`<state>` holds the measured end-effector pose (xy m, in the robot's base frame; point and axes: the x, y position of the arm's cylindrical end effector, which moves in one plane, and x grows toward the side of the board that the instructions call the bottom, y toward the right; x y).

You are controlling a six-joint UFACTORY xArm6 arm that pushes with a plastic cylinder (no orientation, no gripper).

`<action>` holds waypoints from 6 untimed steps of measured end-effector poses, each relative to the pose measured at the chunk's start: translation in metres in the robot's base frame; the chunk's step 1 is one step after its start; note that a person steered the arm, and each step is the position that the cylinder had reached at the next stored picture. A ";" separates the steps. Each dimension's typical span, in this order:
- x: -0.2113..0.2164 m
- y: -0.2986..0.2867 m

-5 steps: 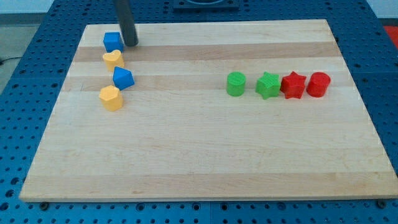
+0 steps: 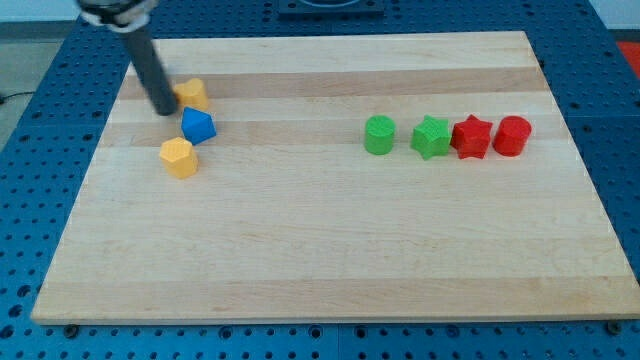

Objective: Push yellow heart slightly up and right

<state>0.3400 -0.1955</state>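
The yellow heart (image 2: 193, 94) lies near the board's top-left corner. My tip (image 2: 163, 110) stands just at its lower left, close against it. A blue block (image 2: 198, 126) with a pointed top lies right below the heart. A yellow hexagon-like block (image 2: 178, 158) lies below that. The dark rod slants up to the view's top left and hides the board behind it.
A green cylinder (image 2: 379, 135), a green star (image 2: 431, 137), a red star (image 2: 471, 137) and a red cylinder (image 2: 512, 135) form a row at the right. The wooden board (image 2: 330, 260) lies on a blue perforated table. The board's left edge is near my tip.
My tip has moved from the heart's upper right round to its lower left. The heart has shifted slightly right. The blue cube that sat above it no longer shows.
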 end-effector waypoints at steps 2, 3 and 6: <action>-0.033 0.008; -0.034 -0.043; -0.051 0.130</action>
<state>0.2889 -0.0653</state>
